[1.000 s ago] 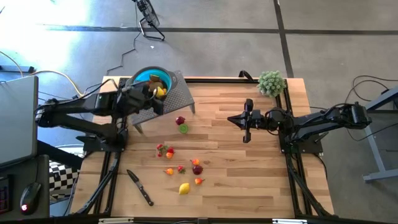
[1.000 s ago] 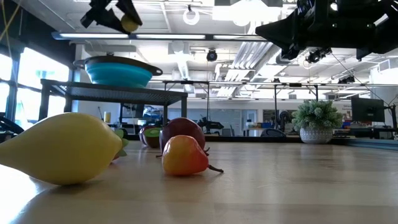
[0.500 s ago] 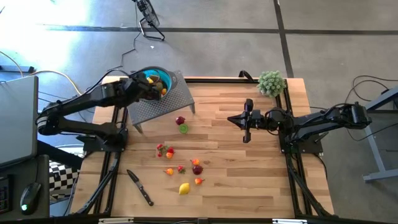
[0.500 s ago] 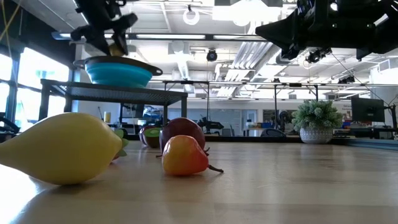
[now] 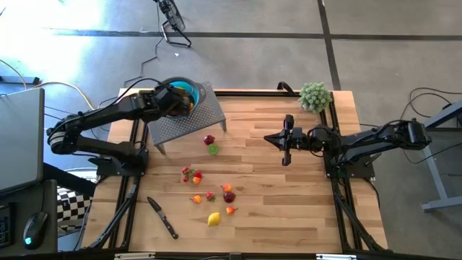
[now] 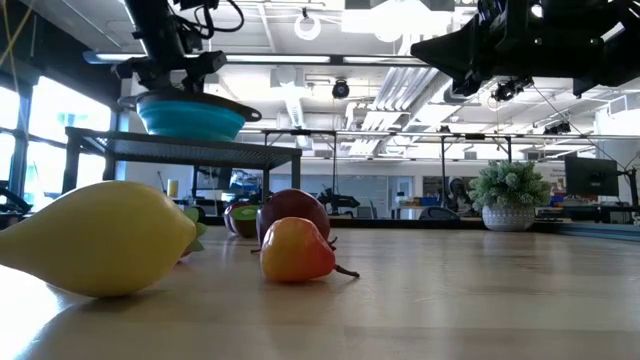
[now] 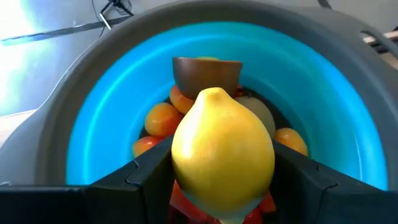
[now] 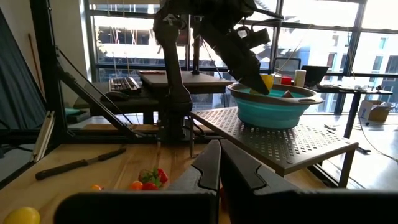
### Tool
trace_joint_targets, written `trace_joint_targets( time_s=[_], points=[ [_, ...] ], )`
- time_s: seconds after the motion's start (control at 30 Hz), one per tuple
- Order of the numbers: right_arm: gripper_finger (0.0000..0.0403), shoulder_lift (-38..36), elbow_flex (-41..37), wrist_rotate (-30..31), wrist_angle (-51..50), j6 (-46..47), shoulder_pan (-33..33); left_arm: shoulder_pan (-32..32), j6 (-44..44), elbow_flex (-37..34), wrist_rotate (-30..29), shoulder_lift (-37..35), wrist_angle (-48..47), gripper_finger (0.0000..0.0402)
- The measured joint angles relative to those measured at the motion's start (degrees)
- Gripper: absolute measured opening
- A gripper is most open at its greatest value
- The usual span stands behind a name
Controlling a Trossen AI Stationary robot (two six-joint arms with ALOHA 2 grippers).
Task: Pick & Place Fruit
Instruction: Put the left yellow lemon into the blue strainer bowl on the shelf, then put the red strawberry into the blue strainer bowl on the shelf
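My left gripper (image 5: 180,99) hangs over the teal bowl (image 5: 189,88), shut on a yellow lemon (image 7: 222,155). Several orange, red and brown fruits (image 7: 163,118) lie in the bowl, which stands on a grey perforated stand (image 5: 189,121) at the table's far left. More fruit lies on the wooden table: a maroon one (image 5: 208,139), a lime green one (image 5: 213,149), a red cluster (image 5: 191,174), small orange and red ones (image 5: 229,192) and another lemon (image 5: 214,218). My right gripper (image 5: 287,141) hovers shut over the table's middle right, holding nothing. My left gripper pinches the lemon's two opposite sides (image 7: 180,163) between its two fingers (image 7: 148,175). The fingers slant down from the table's left side toward the bowl. The lemon is lifted clear, above the fruits in the bowl.
A black-handled knife (image 5: 163,217) lies near the front left. A fuzzy pale green plant ball (image 5: 315,95) stands at the far right corner. Bare wood stretches between the scattered fruit and my right arm.
My left gripper has swung toward the table's far edge and sunk, tipping downward, from higher above the stand to above the bowl. The lemon has gone with it, held throughout.
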Motion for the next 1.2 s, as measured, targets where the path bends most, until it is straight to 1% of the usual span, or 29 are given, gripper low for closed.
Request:
trace_joint_targets(
  time_s=[0.13, 0.37, 0.7, 0.9, 1.03, 1.2],
  points=[
    [0.0003, 0.0, 0.0, 0.01, -0.08, 0.0, 0.0, 0.0, -0.02, 0.0, 0.02, -0.02, 0.3, 0.023],
    [0.0003, 0.0, 0.0, 0.01, -0.1, 0.0, 0.0, 0.0, 0.2, 0.0, 0.41, -0.02, 0.3, 0.0233],
    [0.0002, 0.0, 0.0, 0.01, -0.11, -1.14, 0.0, -0.11, 4.6, 0.0, 8.74, -3.4, 0.78, 0.0234],
    [0.0002, 0.0, 0.0, 0.01, -0.1, -1.14, 0.0, -0.11, 4.75, 0.0, 13.08, -6.59, 5.1, 0.0235],
    [0.0002, 0.0, 0.0, 0.01, -0.12, -1.11, 0.0, -0.11, 4.71, 0.0, 19.14, -7.88, 8.63, 0.0235],
    [0.0002, 0.0, 0.0, 0.01, -0.11, -1.11, 0.0, -0.11, 4.71, 0.0, 31.61, -8.02, 11.48, 0.0235]
  ],
)
